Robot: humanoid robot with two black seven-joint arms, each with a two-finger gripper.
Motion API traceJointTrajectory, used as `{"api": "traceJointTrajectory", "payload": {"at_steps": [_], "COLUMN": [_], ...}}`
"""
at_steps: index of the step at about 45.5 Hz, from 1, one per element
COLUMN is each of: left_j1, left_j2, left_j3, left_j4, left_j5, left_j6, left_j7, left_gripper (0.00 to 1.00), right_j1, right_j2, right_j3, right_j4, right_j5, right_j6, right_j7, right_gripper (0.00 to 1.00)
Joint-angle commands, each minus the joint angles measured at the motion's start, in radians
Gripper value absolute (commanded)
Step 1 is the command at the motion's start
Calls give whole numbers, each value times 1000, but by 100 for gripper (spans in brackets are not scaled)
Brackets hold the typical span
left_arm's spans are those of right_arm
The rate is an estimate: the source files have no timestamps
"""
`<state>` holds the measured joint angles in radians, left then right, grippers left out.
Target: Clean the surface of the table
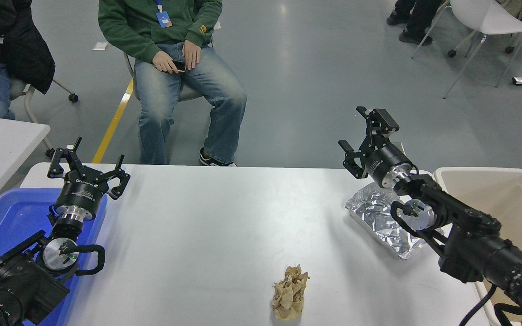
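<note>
- The table surface fills the lower centre of the frame.
- Right gripper, right of centre: fingers spread wide, holding nothing, raised over the table's far edge.
- Foil tray lies on the table just below that gripper (partly hidden by the arm).
- Crumpled brown paper sits bottom centre.
- Left gripper, lower left, parked, fingers open and empty, over a blue tray.
</note>
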<state>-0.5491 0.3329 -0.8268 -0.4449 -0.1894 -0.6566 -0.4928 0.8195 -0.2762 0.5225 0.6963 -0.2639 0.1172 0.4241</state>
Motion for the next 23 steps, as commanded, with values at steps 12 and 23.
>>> {"api": "traceJointTrajectory", "payload": {"at_steps": [12,23], "left_j1": [0,0], "left_j2": [0,0], "left_j3": [0,0], "left_j4": [-1,0], "left_j5": [1,-1], "left_j6": [0,0], "left_j7": [0,0], "left_gripper": [100,100], "right_j1": [69,148], "right_j2": [-166,-310], "right_j3": [-167,-406], "right_j4": [66,175], "right_j5": [11,11], "right_j6": [6,1], "right_j7": [-7,-5], "right_gripper": [100,100]}}
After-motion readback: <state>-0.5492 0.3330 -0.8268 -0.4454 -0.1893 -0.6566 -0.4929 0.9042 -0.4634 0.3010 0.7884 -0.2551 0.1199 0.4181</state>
